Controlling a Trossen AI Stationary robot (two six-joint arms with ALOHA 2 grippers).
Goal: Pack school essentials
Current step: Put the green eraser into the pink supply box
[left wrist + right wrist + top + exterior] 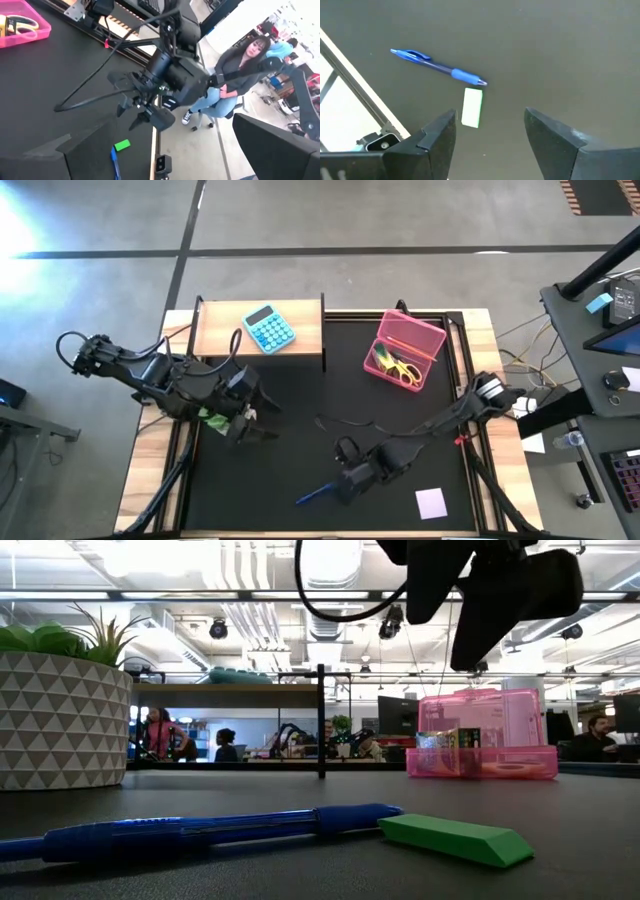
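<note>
A small green eraser [472, 107] lies flat on the black mat, close to one end of a blue pen [437, 67]. My right gripper [490, 135] hovers open above them, its fingers on either side of the eraser, touching nothing. It stands near the table's near edge [342, 473]. In the low view the pen [200, 832] and eraser [455, 838] lie in front. An open pink case [405, 348] at the far right holds yellow-handled scissors [403, 368]. A lilac note pad [431, 502] lies near the right front corner. My left gripper [252, 416] waits open at the left.
A potted plant in a white patterned pot [60, 715] stands under my left arm. A blue calculator [268, 328] sits on a wooden shelf [300, 330] at the far edge. A black cable [345, 423] hangs from my right arm above the mat. People sit beyond the table [235, 75].
</note>
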